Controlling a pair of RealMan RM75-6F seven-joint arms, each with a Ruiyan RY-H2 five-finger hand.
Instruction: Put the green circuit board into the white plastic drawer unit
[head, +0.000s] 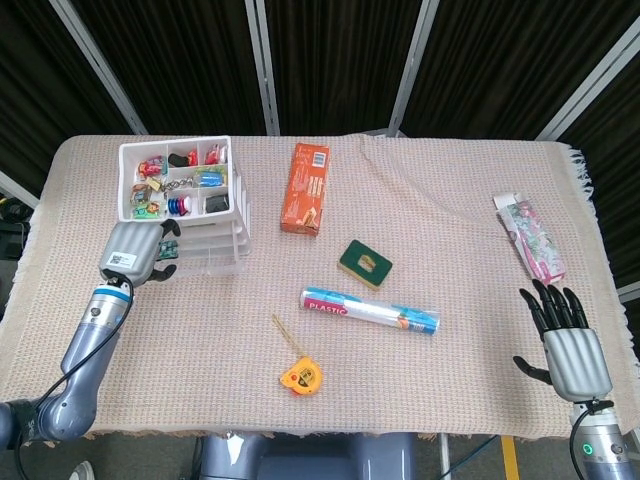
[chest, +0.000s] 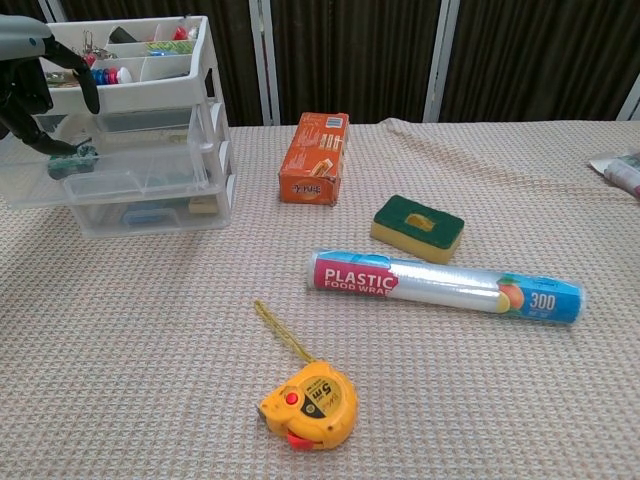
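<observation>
Board (chest: 72, 160), green, lies inside the pulled-out clear drawer (chest: 110, 175) of the drawer unit (chest: 205, 120); through the drawer wall it shows only dimly. In the head view the left hand (head: 135, 255) covers most of it. I cannot tell if the fingers still pinch the board or only touch it; in the chest view the dark fingers (chest: 30, 95) curl just above it, over the drawer.

Nearest to the robot, the right hand (head: 568, 345) hovers over the near right edge of the table (head: 450, 200), fingers spread, holding nothing. A yellow tape measure (chest: 308, 404) lies near the front middle, its tape a little pulled out. Behind it a roll of plastic wrap (chest: 445, 287) lies across, and beyond that a sponge (chest: 417, 227), green on top and yellow below. Farther back an orange box (chest: 315, 157) stands beside the unit, apart from it. A pink packet (head: 530, 237) lies at the far right. The top tray (head: 180, 180) of the unit holds small coloured items in compartments.
</observation>
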